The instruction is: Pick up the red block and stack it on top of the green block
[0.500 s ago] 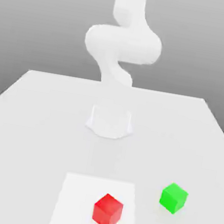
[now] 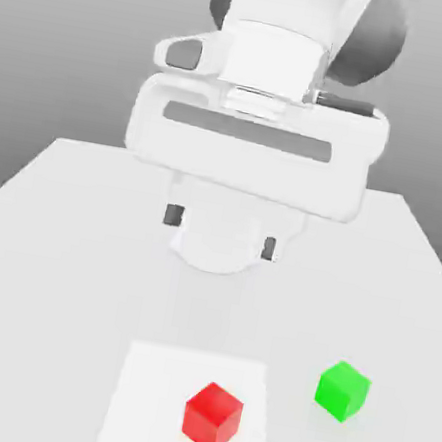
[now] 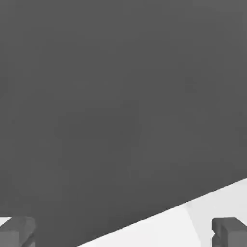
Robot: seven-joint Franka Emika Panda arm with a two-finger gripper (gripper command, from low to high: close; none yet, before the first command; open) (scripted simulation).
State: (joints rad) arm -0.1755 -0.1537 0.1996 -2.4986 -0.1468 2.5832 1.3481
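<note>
The white table (image 2: 50, 237) is the biggest thing in front of me, a wide flat surface that reaches from the grey background to the near edge of the exterior view. Above it hangs my own hand, the large white body of the gripper (image 2: 221, 231), high over the far middle part of the table and close to the round base of my arm (image 2: 214, 254). My two dark fingertips (image 2: 173, 216) point down and stand well apart from each other, so my jaws are released and nothing is between them. In the hand view the same fingertips (image 3: 17, 231) appear at the two lower corners, with a piece of pale table edge behind them.

On the table, nearer to the camera, lies a slightly brighter square patch (image 2: 145, 395). The red block (image 2: 211, 417) sits on this patch, toward its side at the exterior view's right, turned a little so that one corner faces the viewer. The green block (image 2: 343, 390) rests just off the patch, further to the exterior view's right, and clearly apart from the red one.

The relation that matters for my next move: the red block lies well below my jaws and toward the near edge of the table, almost in line with my hand. As a cube it has no long axis, so I think I only need to match its turned faces.
</note>
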